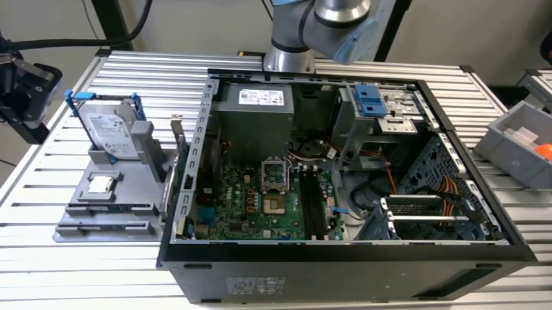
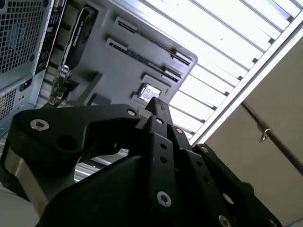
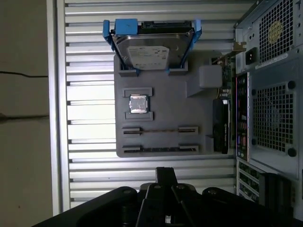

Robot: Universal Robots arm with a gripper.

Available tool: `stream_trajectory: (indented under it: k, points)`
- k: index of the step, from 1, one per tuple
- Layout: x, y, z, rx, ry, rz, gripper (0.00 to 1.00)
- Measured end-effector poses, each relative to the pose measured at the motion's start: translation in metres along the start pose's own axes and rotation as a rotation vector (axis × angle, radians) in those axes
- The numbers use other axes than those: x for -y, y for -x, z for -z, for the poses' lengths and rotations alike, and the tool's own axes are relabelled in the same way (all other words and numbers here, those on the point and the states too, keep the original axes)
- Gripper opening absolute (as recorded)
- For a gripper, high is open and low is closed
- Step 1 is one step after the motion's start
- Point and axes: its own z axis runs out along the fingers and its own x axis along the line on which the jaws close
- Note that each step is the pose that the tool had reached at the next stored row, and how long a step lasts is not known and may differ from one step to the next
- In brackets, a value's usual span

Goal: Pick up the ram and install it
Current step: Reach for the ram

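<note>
Ram (image 3: 158,130) stands edge-up in the gray holder (image 3: 175,104) near the worktop (image 3: 90,47) edge on the exterior view's left. It's probably light, stiff and fragile, so pinching the flat faces mid-length looks best. Gripper (image 3: 165,171) hovers nearby with its jaws together and empty.

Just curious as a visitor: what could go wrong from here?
The thin blue-green ram stick stands edge-up in the grey plastic holder, near the square silver processor chip, so the black gripper might miss it or bump the chip. The black memory slots are narrow; a tilted stick could jam.
</note>
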Motion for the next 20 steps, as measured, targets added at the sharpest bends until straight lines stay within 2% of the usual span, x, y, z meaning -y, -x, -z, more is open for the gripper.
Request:
stream_trajectory:
  k: [20]
  points:
    - [0.0000,-0.0001,0.0000,-0.0004,0.0001,0.008,0.00]
